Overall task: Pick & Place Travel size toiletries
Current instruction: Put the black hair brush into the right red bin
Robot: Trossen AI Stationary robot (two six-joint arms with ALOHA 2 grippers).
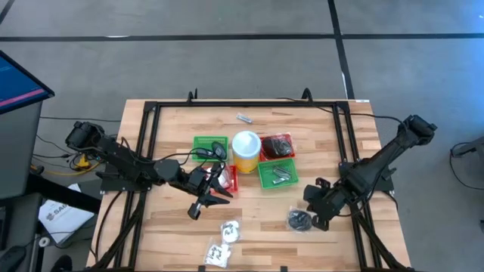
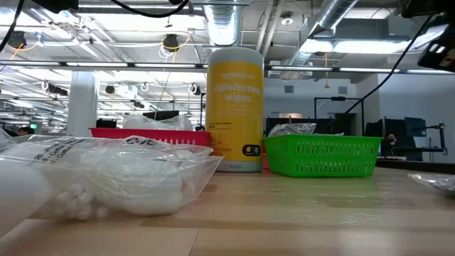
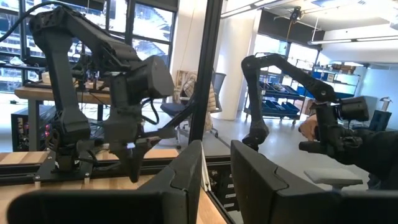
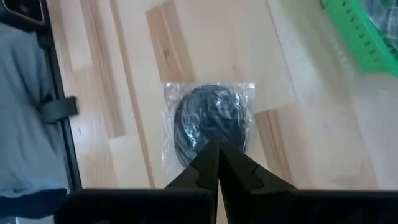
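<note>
Wooden table (image 1: 325, 128), right gripper (image 4: 217, 149) clenched above bagged dark rounds (image 4: 208, 121), left gripper (image 3: 214, 168) parted, seemingly empty, fingertips in view.

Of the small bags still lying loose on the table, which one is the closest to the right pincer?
The clear bag of dark round pieces, directly at the shut tips of the right pincer. The two white packets lie farther away, near the table's front edge.

Bagged dark piece (image 4: 210, 121) on table (image 4: 186, 50) just ahead of right gripper (image 4: 217, 151) jaws; basket (image 4: 364, 31) farther off to one side.
</note>
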